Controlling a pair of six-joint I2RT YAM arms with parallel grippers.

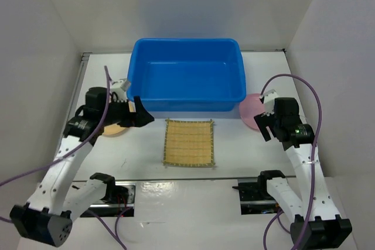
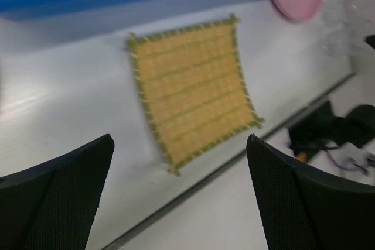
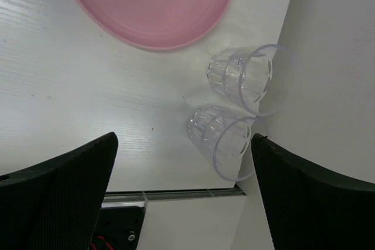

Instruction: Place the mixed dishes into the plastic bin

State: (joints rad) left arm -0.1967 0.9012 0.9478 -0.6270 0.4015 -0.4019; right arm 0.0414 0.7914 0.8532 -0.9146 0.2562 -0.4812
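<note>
Toward the far middle of the tabletop: plastic bin, bright blue, long side facing the arms.

Nearer the arms, in front of the bin's front wall and apart from it: bamboo mat. Lies flat, edges roughly square to the tabletop.

Left of the mat, near the bin's near left corner: tan plate. Lies flat, mostly hidden under the left arm.

Just off the bin's near right corner: pink plate. Lies flat, near edge partly covered by the right arm.

Past the pink plate's edge, close by the white side wall: clear cups, two, close together and apart from the plate. Upright or tipped, cannot tell.

Left tool: hovers above the tabletop between tan plate and mat, fingers spread wide, gripping nothing. Faces across the mat toward the pink plate.

Right tool: hangs above the tabletop beside the pink plate, fingers spread wide, gripping nothing. Has both cups in sight beyond the gap, nearer the right-hand finger.
</note>
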